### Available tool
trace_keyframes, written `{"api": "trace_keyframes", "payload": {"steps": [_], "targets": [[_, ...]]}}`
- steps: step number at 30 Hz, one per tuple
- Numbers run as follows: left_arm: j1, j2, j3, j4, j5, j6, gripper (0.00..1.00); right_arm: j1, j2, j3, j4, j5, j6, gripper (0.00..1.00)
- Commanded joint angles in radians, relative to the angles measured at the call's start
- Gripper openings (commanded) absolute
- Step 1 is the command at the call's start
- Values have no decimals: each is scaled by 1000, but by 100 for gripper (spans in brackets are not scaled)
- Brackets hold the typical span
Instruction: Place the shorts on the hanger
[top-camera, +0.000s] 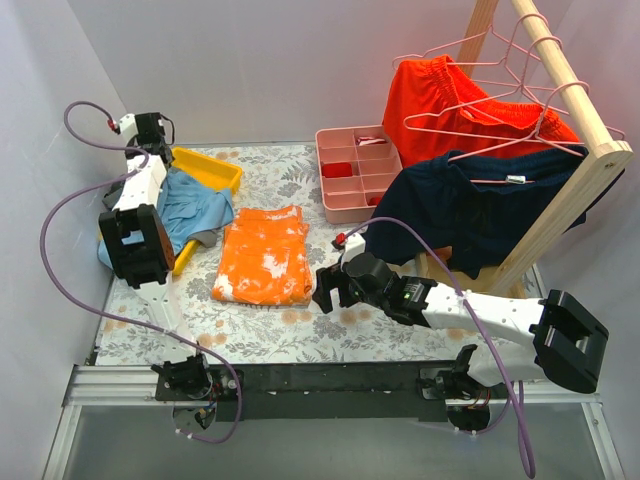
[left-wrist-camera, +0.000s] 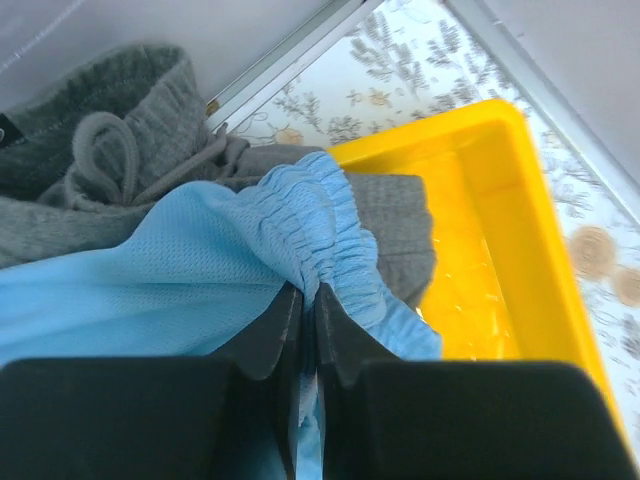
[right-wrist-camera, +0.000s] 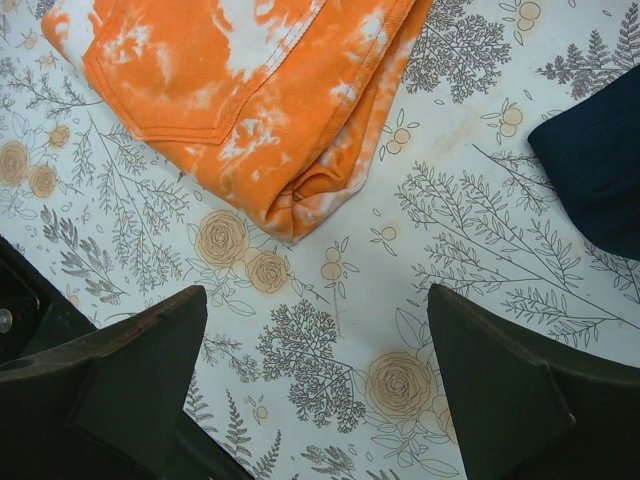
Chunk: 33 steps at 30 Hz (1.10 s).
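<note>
Shorts (top-camera: 195, 208) (left-wrist-camera: 200, 260): sky-blue mesh fabric with a gathered elastic waistband. They lie at the far left of the surface (top-camera: 280, 322) (right-wrist-camera: 450, 230), partly in and partly spilling over the near edge of a yellow tray (top-camera: 215, 170) (left-wrist-camera: 500, 200).

Left gripper (left-wrist-camera: 305, 300): jaws drawn nearly together, pinching the waistband of the shorts, with blue fabric bunched on both sides of them.

Grey garment (left-wrist-camera: 100, 170): has a drawstring. It lies touching the shorts, partly under them, and reaches into the tray.

Orange cloth (top-camera: 265, 255) (right-wrist-camera: 250, 100): tie-dyed and folded flat. It lies near the middle of the surface, just beside the tray and apart from the shorts.

Right gripper (top-camera: 328, 288) (right-wrist-camera: 315, 370): jaws spread wide, with nothing between them. It is over bare floral surface just beside the near right corner of the orange cloth.

Pink tray with compartments (top-camera: 355, 175): stands at the far middle of the surface, with a few small red items inside.

Hanger (top-camera: 432, 48): thin pink wire, bare, hooked on a slanted wooden rail (top-camera: 565, 75) at the far right, well apart from the shorts.

Red-orange shorts (top-camera: 440, 100) and dark navy garment (top-camera: 470, 210) (right-wrist-camera: 595, 170): each hangs on another pink wire hanger on the same rail. The navy one reaches down to the surface near the right gripper.
</note>
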Motion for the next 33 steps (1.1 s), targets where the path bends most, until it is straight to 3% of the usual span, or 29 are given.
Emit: {"api": "trace_keyframes", "payload": {"steps": [1, 5, 10, 11, 14, 15, 22, 27, 28, 33], "targets": [[2, -207, 22, 8, 59, 49, 0, 3, 5, 44, 36, 6, -36, 98], [2, -335, 25, -52, 125, 80, 0, 3, -3, 68, 19, 12, -51, 99], [-5, -560, 16, -98, 387, 89, 0, 3, 2, 149, -18, 4, -88, 99], [-6, -626, 7, -96, 491, 83, 0, 3, 8, 163, -23, 4, -93, 99], [-17, -739, -70, -15, 654, 26, 0, 3, 17, 231, -41, 15, -120, 98], [-17, -805, -116, 23, 767, 15, 0, 3, 18, 251, -41, 21, -128, 98], [-54, -1095, -369, 178, 1051, -84, 0, 3, 29, 418, -90, 97, -166, 98], [-141, -1282, -613, 172, 1100, -143, 0, 3, 14, 460, -130, 174, -174, 97], [-152, -1312, -748, 170, 1096, -153, 0, 3, 8, 449, -122, 182, -172, 97], [-170, -1507, -1059, 65, 977, -254, 0, -1, 80, 453, -145, 150, -168, 97]]}}
